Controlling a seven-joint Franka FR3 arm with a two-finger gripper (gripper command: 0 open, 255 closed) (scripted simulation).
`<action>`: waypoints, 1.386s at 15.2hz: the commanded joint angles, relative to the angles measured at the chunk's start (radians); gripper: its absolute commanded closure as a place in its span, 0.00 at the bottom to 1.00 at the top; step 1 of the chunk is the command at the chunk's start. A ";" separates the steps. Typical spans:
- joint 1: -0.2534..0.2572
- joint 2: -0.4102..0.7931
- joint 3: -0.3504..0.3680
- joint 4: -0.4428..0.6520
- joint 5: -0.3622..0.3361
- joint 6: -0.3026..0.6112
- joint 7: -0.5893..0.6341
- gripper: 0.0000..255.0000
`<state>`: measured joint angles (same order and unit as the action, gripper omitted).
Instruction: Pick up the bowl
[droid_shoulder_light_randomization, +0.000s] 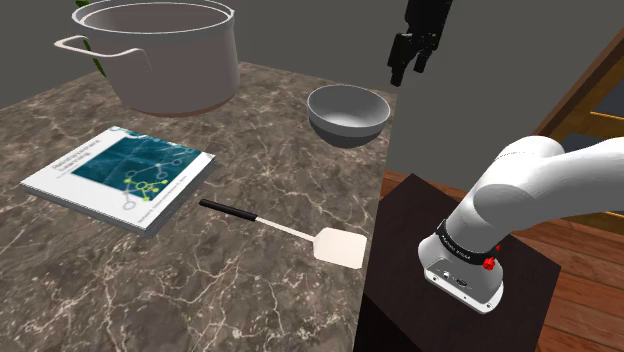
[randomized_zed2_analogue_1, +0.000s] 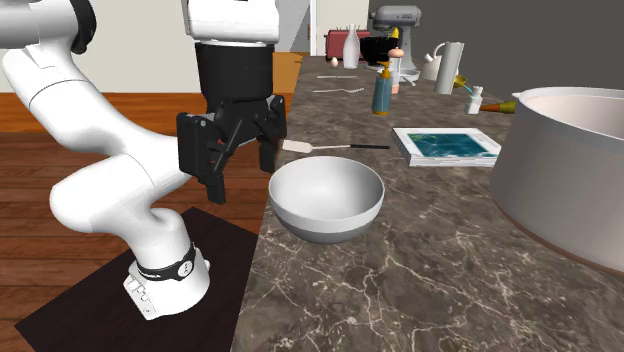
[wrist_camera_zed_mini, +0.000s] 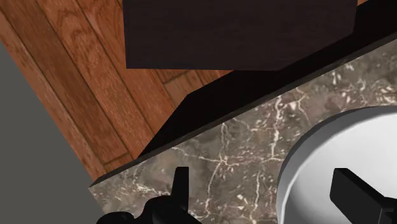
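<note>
A grey bowl (droid_shoulder_light_randomization: 348, 112) (randomized_zed2_analogue_1: 325, 195) stands upright on the marble counter (droid_shoulder_light_randomization: 250, 290), close to the edge that faces the stand. My black gripper (droid_shoulder_light_randomization: 410, 65) (randomized_zed2_analogue_1: 240, 178) hangs open a little above that edge, beside the bowl on the stand's side, and nothing is held. In the wrist view the gripper (wrist_camera_zed_mini: 264, 191) looks down with the bowl's (wrist_camera_zed_mini: 337, 143) near rim between the fingers: one finger (wrist_camera_zed_mini: 350, 188) is over the bowl's inside and the other (wrist_camera_zed_mini: 181, 181) is over bare counter.
A large grey pot (droid_shoulder_light_randomization: 160, 50) (randomized_zed2_analogue_1: 570, 170) stands beyond the bowl. A book (droid_shoulder_light_randomization: 120, 172) and a white spatula with a black handle (droid_shoulder_light_randomization: 290, 232) lie on the counter. Bottles (randomized_zed2_analogue_1: 381, 92), a pitcher (randomized_zed2_analogue_1: 449, 67) and a mixer (randomized_zed2_analogue_1: 397, 20) crowd the counter's far end. The dark stand (droid_shoulder_light_randomization: 450, 290) sits on the wooden floor.
</note>
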<state>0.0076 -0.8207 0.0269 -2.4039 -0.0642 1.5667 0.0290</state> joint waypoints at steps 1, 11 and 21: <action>0.000 0.000 0.000 0.000 0.000 0.000 0.000 0.00; 0.029 0.176 -0.062 -0.039 0.171 0.201 0.007 0.00; 0.028 0.177 -0.063 -0.086 0.172 0.248 0.001 1.00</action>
<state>0.0356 -0.6443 -0.0367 -2.4892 0.1072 1.8146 0.0295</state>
